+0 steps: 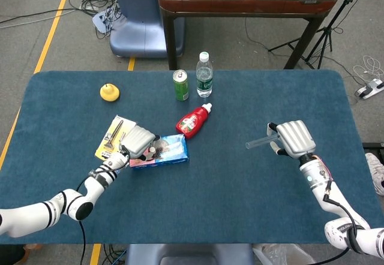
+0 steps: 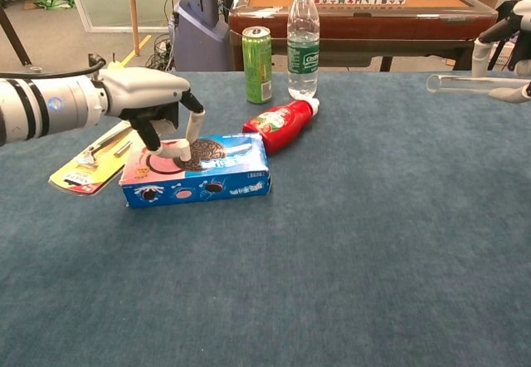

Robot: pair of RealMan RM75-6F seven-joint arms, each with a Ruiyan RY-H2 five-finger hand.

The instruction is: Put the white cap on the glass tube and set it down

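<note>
1. The glass tube [image 1: 259, 142] is held by the right hand [image 1: 292, 139] above the blue table [image 1: 240, 199], at the robot's right side; the tube lies roughly level, with its open end pointed toward the table's middle.
2. In the chest view, only the right hand's fingertips [image 2: 498, 35] are seen at the frame's edge, closed around the tube's far end [image 2: 469, 83].
3. The left hand [image 2: 145, 93] is positioned over the left end of a blue cookie box [image 2: 199, 172], with its fingers curled downward.
4. A small white cap [image 2: 179, 151] is seen between the left hand's fingertips, on or just above the top of the box; whether it is lifted clear of the box cannot be told.
5. In the head view, the cap is too small to be made out beneath the left hand [image 1: 138, 141].
6. A yellow card with a tool [image 2: 91, 163] lies just beside the box, under the left arm.
7. A red pouch with a white spout [image 1: 193, 121] lies near the box's far corner.
8. A green can [image 1: 180, 85] and a water bottle [image 1: 204, 75] stand side by side near the table's far edge.
9. A yellow fruit-shaped object [image 1: 109, 92] rests well apart to the left.
</note>
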